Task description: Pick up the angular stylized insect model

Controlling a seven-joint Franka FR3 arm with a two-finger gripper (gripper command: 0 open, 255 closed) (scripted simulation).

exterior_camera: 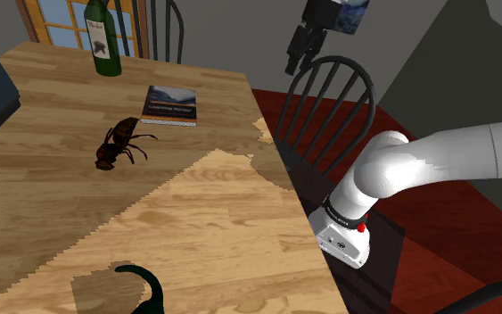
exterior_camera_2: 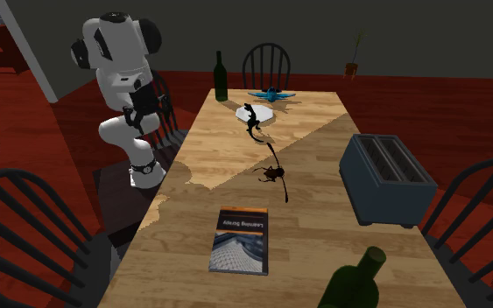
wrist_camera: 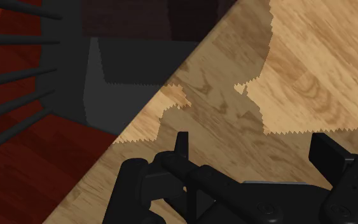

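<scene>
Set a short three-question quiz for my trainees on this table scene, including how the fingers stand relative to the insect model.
1. True or false: the fingers are shut on the dark brown insect model.
2. How does the green bottle stand on the table? A) upright B) on its side C) leaning on a chair
3. Name the flat thing lying nearest the insect model in the shoulder view.
Key: 1 false, the fingers stand apart with nothing between them, over the table's edge and away from the model. 2 A. 3 the book.
</scene>
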